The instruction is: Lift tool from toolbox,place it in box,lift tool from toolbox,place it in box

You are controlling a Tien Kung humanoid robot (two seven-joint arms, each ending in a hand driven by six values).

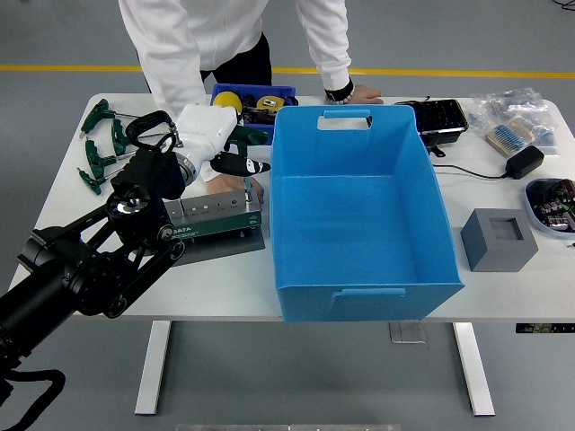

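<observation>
The big blue box [359, 211] looks like matt corrugated plastic. Just left of it, the toolbox [211, 215] has a brushed, dull grey metal face. The robot's left hand [208, 131] wears a smooth white shell; its arm is black metal.

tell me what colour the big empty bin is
Blue; the bin shows best in the head view.
</observation>
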